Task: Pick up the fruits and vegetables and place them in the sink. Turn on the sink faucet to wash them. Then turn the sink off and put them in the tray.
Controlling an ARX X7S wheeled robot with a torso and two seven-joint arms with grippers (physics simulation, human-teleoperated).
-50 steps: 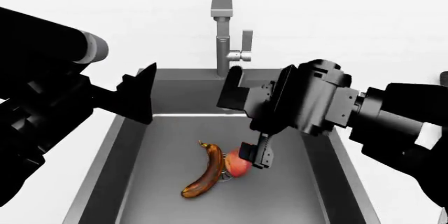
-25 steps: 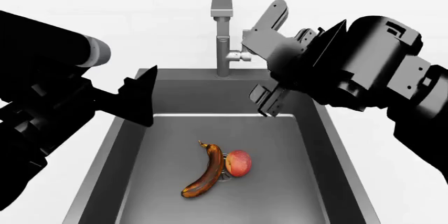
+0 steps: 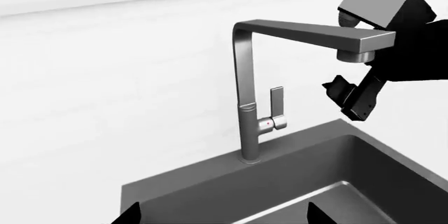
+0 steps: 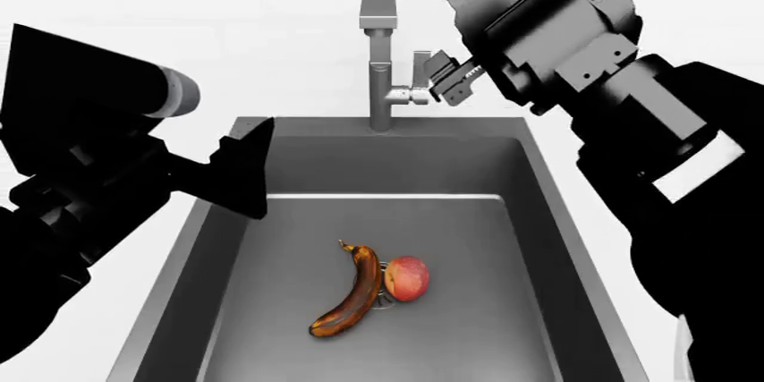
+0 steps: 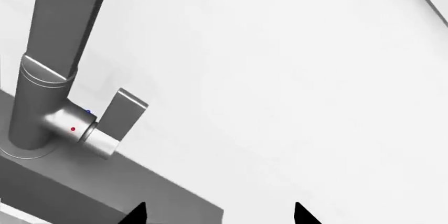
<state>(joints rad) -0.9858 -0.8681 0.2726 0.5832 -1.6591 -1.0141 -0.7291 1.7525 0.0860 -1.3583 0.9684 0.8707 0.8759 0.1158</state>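
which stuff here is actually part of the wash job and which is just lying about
Part of the job:
banana, lying in the sink
apple, beside it, near the drain
sink
faucet with its side lever
right hand, open, close to the lever

Lying about:
nothing that shows in these views; the tray is not in sight
left hand, idle over the sink's left edge

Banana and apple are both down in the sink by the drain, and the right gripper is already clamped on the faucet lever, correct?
Not quite. The right gripper is open and beside the faucet lever, not clamped on it, as the head view shows. The banana and apple do lie in the sink.
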